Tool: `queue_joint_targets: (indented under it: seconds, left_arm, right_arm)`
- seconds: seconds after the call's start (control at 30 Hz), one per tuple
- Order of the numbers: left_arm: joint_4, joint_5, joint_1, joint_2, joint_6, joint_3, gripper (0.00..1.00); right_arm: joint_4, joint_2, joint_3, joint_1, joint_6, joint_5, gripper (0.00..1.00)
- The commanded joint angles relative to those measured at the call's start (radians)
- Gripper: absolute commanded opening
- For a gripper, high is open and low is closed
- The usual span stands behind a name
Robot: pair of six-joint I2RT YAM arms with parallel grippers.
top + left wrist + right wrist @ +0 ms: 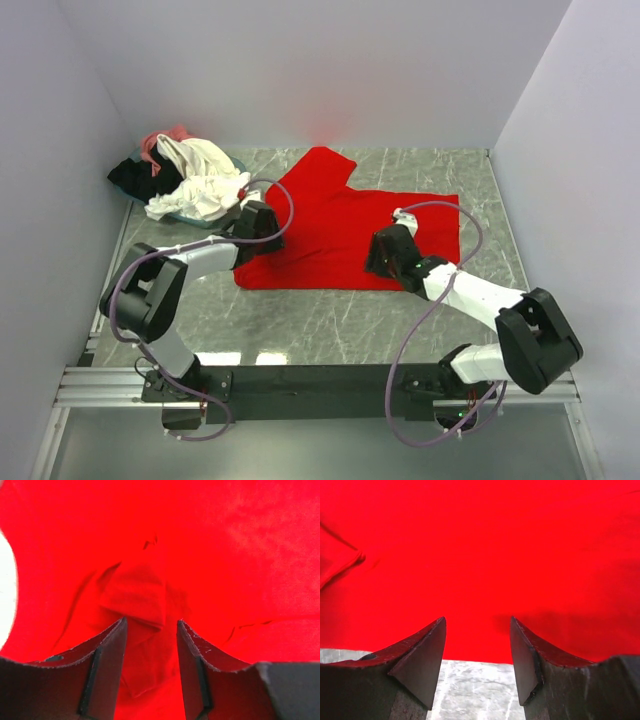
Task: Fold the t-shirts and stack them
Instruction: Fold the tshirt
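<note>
L hand, R hand both apart over 1 red t-shirt, long axis hand-to-hand; 3 other t-shirts heaped beyond L.

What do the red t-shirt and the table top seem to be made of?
Red t-shirt: soft matte cloth, likely cotton knit; it creases and bunches. Table top: grey, white-veined, glossy, reflecting light; looks like marble, perhaps a printed laminate.

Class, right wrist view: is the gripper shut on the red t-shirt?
No, the right gripper stands open over the red t-shirt, gripping nothing.
</note>
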Motion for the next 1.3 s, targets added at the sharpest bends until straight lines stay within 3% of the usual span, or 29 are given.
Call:
queue_joint_targets:
  seconds: [0.0,0.3,0.5,0.6,0.73,0.8,1.2,1.27]
  left_arm:
    - [-0.025,-0.060,-0.023,0.006,0.036,0.041,0.50]
    - [-0.039,-0.091,-0.031,0.052,0.053,0.057,0.48]
    - [-0.028,-0.099,-0.032,0.086,0.054,0.093,0.37]
    - [-0.028,-0.094,-0.032,0.099,0.051,0.124,0.30]
    - [-0.025,-0.099,-0.032,0.099,0.037,0.139,0.08]
    - [-0.025,-0.094,-0.031,0.098,0.036,0.150,0.02]
    - [-0.042,-0.011,-0.031,0.132,-0.027,0.266,0.01]
    - [-0.045,-0.004,-0.031,0.156,-0.038,0.288,0.04]
  right_arm:
    - [0.064,0.024,0.048,0.016,0.013,-0.005,0.61]
    - [0.090,0.068,0.045,0.037,0.017,-0.031,0.61]
    - [0.090,0.073,0.043,0.056,0.023,-0.029,0.61]
    - [0.087,0.076,0.046,0.066,0.026,-0.023,0.61]
    - [0.069,0.096,0.072,0.108,0.023,0.004,0.60]
    - [0.043,0.108,0.095,0.147,0.022,0.043,0.60]
    - [0.016,0.202,0.189,0.249,0.037,0.072,0.60]
    - [0.019,0.213,0.192,0.253,0.040,0.070,0.60]
